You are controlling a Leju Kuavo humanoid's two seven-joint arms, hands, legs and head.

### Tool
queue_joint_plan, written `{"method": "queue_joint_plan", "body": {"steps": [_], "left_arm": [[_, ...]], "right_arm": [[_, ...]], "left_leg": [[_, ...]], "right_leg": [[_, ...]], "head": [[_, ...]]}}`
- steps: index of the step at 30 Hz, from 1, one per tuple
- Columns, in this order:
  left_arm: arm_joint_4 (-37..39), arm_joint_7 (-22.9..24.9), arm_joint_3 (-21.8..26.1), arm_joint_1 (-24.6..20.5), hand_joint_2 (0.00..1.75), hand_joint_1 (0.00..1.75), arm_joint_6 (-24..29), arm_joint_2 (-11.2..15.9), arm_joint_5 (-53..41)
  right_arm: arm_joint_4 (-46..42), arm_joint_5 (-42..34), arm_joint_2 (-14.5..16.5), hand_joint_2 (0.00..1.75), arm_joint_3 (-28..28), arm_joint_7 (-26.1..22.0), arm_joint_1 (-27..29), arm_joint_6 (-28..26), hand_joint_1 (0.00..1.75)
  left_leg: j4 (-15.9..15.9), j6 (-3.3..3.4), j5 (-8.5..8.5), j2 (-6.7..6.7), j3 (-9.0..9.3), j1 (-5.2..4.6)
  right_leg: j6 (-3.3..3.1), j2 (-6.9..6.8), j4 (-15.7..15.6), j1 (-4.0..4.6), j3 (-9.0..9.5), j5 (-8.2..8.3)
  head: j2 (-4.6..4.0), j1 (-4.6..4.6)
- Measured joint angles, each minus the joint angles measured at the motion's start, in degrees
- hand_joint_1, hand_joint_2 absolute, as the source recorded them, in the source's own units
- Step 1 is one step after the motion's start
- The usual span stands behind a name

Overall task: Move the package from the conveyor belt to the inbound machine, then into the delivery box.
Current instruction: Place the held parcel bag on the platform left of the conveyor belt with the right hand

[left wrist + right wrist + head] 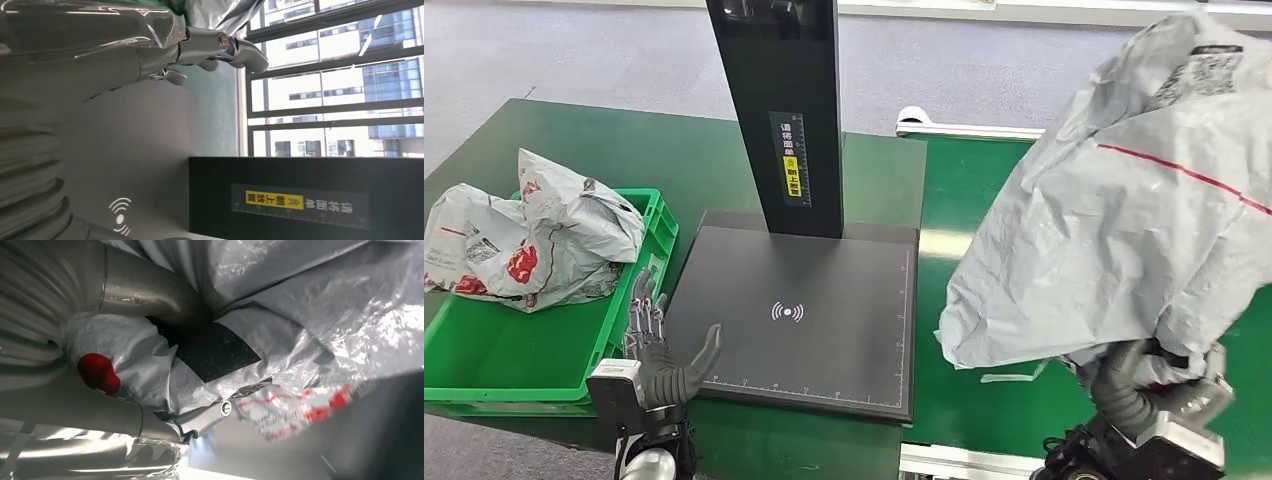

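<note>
Package, large grey poly mailer with a red stripe, is hanging raised above the green conveyor belt at 3 o'clock of the inbound machine. Right hand is gripping it from beneath, fingers buried in crumpled plastic. Left hand is hovering at 9 o'clock of the machine's black plate, holding nothing, fingers spread apart, thumb reaching toward the plate. Further out at 9 o'clock, a green delivery box is sitting on the surface, holding other grey parcels. The machine's black post is standing at 12 o'clock.
</note>
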Motion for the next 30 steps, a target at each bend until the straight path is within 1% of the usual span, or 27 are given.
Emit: {"method": "queue_joint_plan", "body": {"steps": [2,3,4,6,9,13,17,21,22,25,26,30], "left_arm": [[0.01,-0.01,0.07,-0.62,1.75,0.00,0.08,0.00,-0.02],[0.03,0.01,0.08,-0.94,1.75,0.00,0.09,0.00,-0.03],[0.08,0.02,0.10,-1.22,1.75,0.00,0.21,0.01,-0.05],[0.22,0.01,0.13,-1.58,1.75,0.00,0.83,0.04,-0.06],[0.48,-0.28,0.17,-1.78,1.75,0.00,2.33,0.21,0.11],[0.50,-0.70,0.29,-1.66,1.75,0.00,3.51,0.70,0.84],[0.50,-0.87,0.57,-1.47,1.75,0.00,3.89,1.25,1.25],[0.50,-0.94,0.81,-1.41,1.75,0.00,4.07,1.62,1.34],[0.50,-0.95,0.84,-1.41,1.75,0.00,4.11,1.67,1.37],[0.50,-1.17,0.89,-1.39,1.75,0.00,4.73,1.85,1.49],[0.49,-1.36,0.95,-1.38,1.75,0.00,5.24,1.91,1.56],[-0.50,-2.22,2.53,-0.96,1.75,0.00,8.24,2.15,1.69]], "right_arm": [[2.09,-3.99,0.01,1.75,3.88,4.68,-1.47,11.74,1.75],[3.68,-4.17,0.07,1.75,5.93,6.20,-2.26,16.53,1.75],[5.40,-3.26,0.16,1.75,7.99,6.95,-3.04,19.71,1.75],[8.65,-1.51,0.31,1.75,11.76,7.63,-4.53,23.54,1.75],[13.37,-0.86,0.32,1.75,17.00,8.20,-6.80,27.17,1.75],[18.32,-0.27,0.27,1.75,21.95,10.69,-8.64,29.25,1.75],[21.58,1.88,0.26,1.75,24.85,13.97,-9.33,30.09,1.75],[23.56,2.41,0.26,1.75,26.20,14.83,-9.76,30.34,1.75],[23.92,2.52,0.26,1.75,26.37,14.94,-9.87,30.48,1.36],[24.93,3.26,0.26,1.75,26.79,15.42,-10.34,30.83,0.05],[25.30,3.72,0.25,1.75,26.89,15.60,-10.55,30.66,0.00],[26.74,6.13,0.22,1.75,26.96,15.86,-11.54,27.19,0.00]], "left_leg": [[0.00,-0.01,0.04,0.00,0.05,0.00],[0.01,0.00,0.10,-0.06,0.06,0.00],[0.02,0.00,0.16,-0.16,0.05,0.01],[0.02,-0.01,0.24,-0.33,0.00,0.03],[0.02,-0.02,0.25,-0.36,-0.04,0.04],[0.02,-0.02,0.24,-0.37,-0.13,0.04],[0.02,-0.03,0.23,-0.38,-0.17,0.03],[0.02,-0.03,0.23,-0.39,-0.17,0.03],[0.02,-0.03,0.23,-0.39,-0.17,0.03],[0.02,-0.03,0.23,-0.37,-0.17,0.03],[0.02,-0.03,0.24,-0.38,-0.17,0.03],[0.02,-0.03,0.24,-0.38,-0.17,0.03]], "right_leg": [[-0.02,0.01,0.00,0.00,0.00,0.02],[-0.02,-0.06,0.00,0.00,-0.01,0.02],[-0.02,-0.17,0.00,0.01,0.00,0.02],[-0.02,-0.35,0.01,0.04,-0.01,0.02],[-0.03,-0.36,0.03,0.05,-0.05,0.02],[-0.02,-0.38,0.03,0.05,-0.11,0.00],[-0.01,-0.37,0.03,0.04,-0.16,0.00],[-0.02,-0.37,0.02,0.04,-0.17,0.00],[-0.02,-0.37,0.02,0.04,-0.17,0.00],[-0.02,-0.37,0.03,0.04,-0.17,0.00],[-0.02,-0.37,0.03,0.05,-0.17,0.00],[-0.02,-0.37,0.03,0.05,-0.18,0.00]], "head": [[-0.01,0.00],[-0.01,-0.01],[-0.01,-0.01],[0.00,-0.01],[0.00,-0.01],[0.00,0.00],[0.00,0.01],[-0.01,0.01],[-0.01,0.01],[-0.01,0.00],[-0.01,0.00],[-0.01,0.01]]}}
